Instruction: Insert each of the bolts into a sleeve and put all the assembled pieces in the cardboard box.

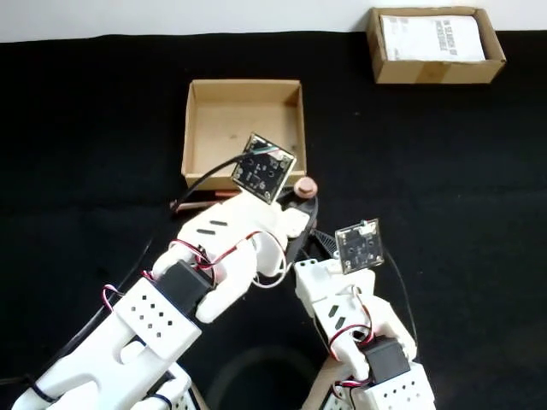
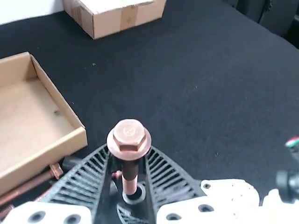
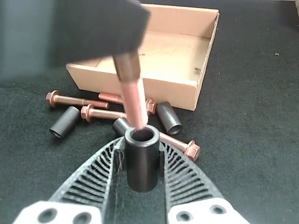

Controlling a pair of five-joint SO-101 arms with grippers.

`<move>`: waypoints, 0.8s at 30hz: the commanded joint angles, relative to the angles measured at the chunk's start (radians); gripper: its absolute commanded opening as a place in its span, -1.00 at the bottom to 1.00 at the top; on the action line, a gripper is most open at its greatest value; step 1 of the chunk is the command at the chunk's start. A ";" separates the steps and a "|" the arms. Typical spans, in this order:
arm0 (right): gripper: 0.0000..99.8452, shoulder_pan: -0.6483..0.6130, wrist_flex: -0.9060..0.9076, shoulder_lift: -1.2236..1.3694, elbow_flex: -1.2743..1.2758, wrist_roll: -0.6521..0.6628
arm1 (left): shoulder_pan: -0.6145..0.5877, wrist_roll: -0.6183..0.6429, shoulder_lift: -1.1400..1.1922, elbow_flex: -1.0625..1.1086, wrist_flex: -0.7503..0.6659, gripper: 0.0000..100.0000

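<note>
Just off the near right corner of the cardboard box (image 1: 190, 128), we see the left gripper (image 2: 128, 156) clamped on a copper flange bolt (image 2: 128, 136), head up. Beside it the right gripper (image 3: 141, 149) grips a dark sleeve (image 3: 141, 170) upright, with the bolt's tip at its mouth. Loose bolts (image 3: 74, 100) and loose sleeves (image 3: 65, 121) lie along the box's near wall.

Black counter (image 1: 444, 188), viewed from above. An open cardboard box (image 1: 231, 128) lies toward 11 o'clock, and a second box (image 1: 432, 71) lies at 1 o'clock. Loose copper-coloured bolts (image 3: 77, 100) and dark sleeves (image 3: 65, 122) lie on the cloth, just beside the open box's near wall.
</note>
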 commanded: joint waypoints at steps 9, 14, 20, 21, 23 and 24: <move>-0.99 -0.008 -0.024 -0.012 -0.004 -0.002 | 0.053 0.078 -0.005 -0.025 0.000 -0.98; -0.99 -0.008 -0.024 -0.012 -0.012 -0.002 | 0.054 0.077 -0.005 0.018 -0.002 -0.98; -0.99 -0.008 -0.022 -0.012 -0.012 -0.002 | 0.019 0.071 -0.005 0.002 -0.017 -0.98; -0.99 -0.008 -0.022 -0.012 -0.012 -0.002 | 0.007 0.071 -0.005 -0.015 -0.021 -0.98; -0.99 -0.008 -0.022 -0.012 -0.012 -0.002 | -0.010 0.071 -0.005 -0.050 -0.021 -0.98; -0.99 -0.008 -0.022 -0.012 -0.012 -0.002 | -0.018 0.071 -0.005 -0.065 -0.021 -0.98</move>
